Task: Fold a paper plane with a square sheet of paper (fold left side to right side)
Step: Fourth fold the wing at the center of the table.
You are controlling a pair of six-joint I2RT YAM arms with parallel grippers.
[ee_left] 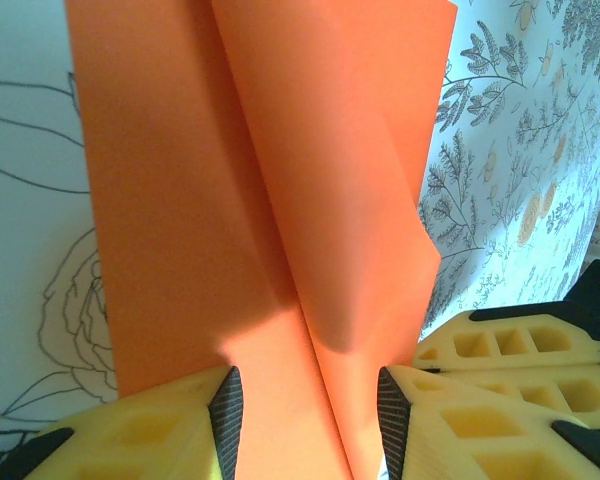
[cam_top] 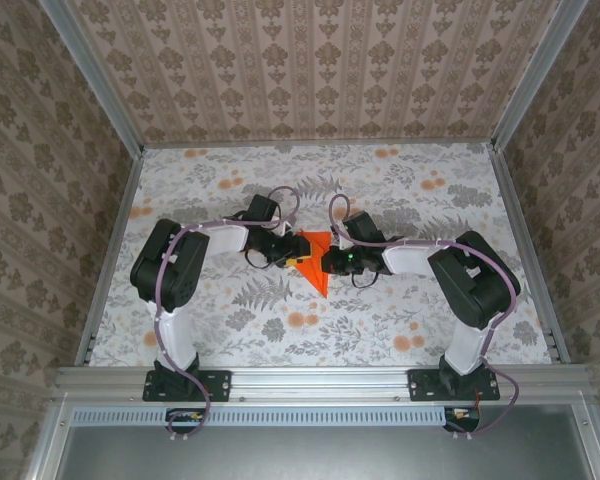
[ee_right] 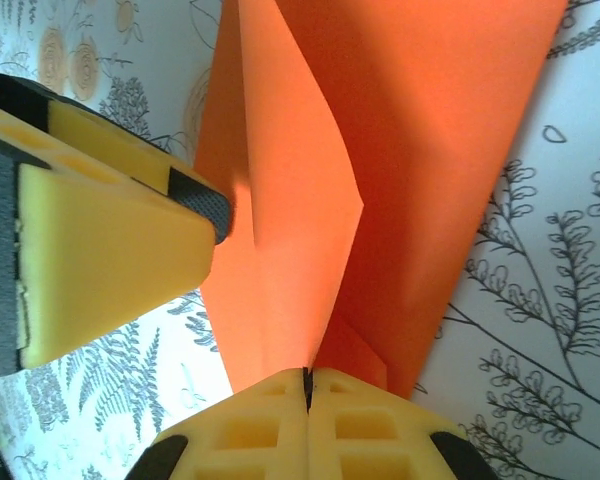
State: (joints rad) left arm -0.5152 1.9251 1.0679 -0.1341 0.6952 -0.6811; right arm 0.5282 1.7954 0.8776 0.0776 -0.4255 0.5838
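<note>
Right claw (ee_right: 307,388): the yellow ribbed fingers are pressed together and pinch the lower tip of a raised flap of thin, bright orange paper (ee_right: 450,140), which is creased into a pointed shape.
Left claw (ee_left: 305,412): the yellow fingers are spread, with one black pad (ee_left: 226,412) on each side of the paper's centre crease. Orange paper lies in the gap between them.
Claw to claw: they face each other across the paper. The right claw's fingers sit just beside the left claw's right finger, at the paper's edge.
Left fingertip: in the right wrist view its black tip touches the paper's outer fold, near the right claw.
Paper: it lies between both claws, partly flat and with one flap lifted. Its point runs out past them toward the arm bases.
Under the claws: a table (cam_top: 230,330) covered in a pale cloth printed with grey ferns and pale orange flowers.
Around: patterned beige walls (cam_top: 330,70) stand on three sides.
</note>
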